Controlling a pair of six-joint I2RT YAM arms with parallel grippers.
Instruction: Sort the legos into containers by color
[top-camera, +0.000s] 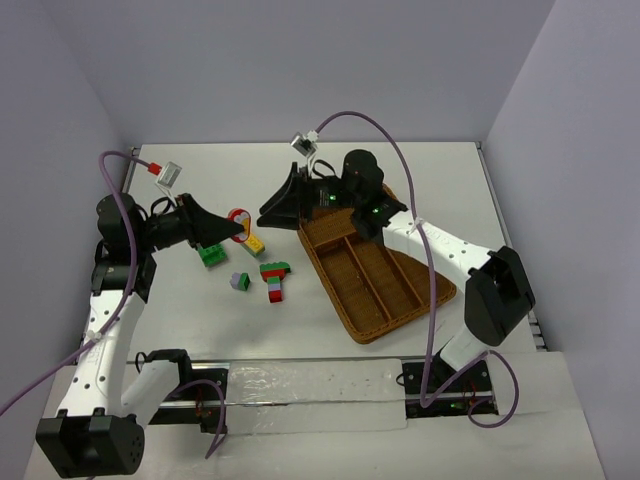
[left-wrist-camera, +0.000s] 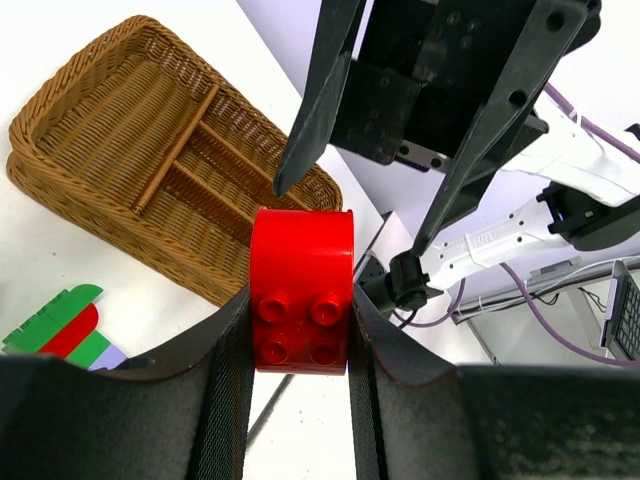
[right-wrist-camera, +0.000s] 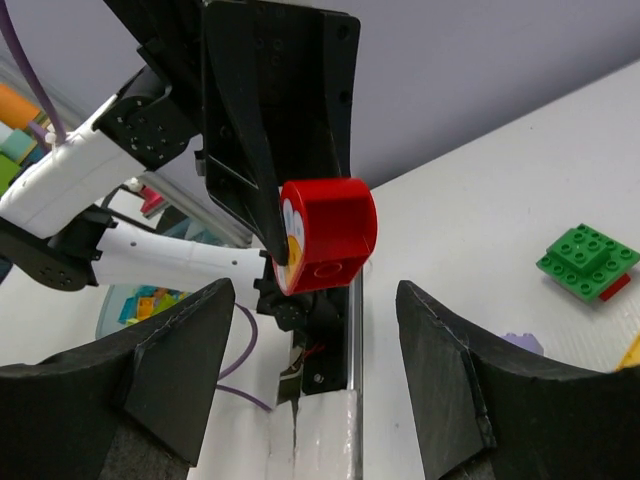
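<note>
Left fingers (left-wrist-camera: 215, 400) pinch the red arched brick (left-wrist-camera: 300, 290) at frame centre; right fingers (right-wrist-camera: 450, 380), spread facing it, probably must close next for handover toward the wicker tray (left-wrist-camera: 45, 180).

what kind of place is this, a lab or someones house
Probably a robotics lab cell, not a house: a white table boxed in by bare pale walls, two cabled robot arms mounted at its near edge, and staged props: a wicker tray and toy bricks, one red brick in the left end effector.
</note>
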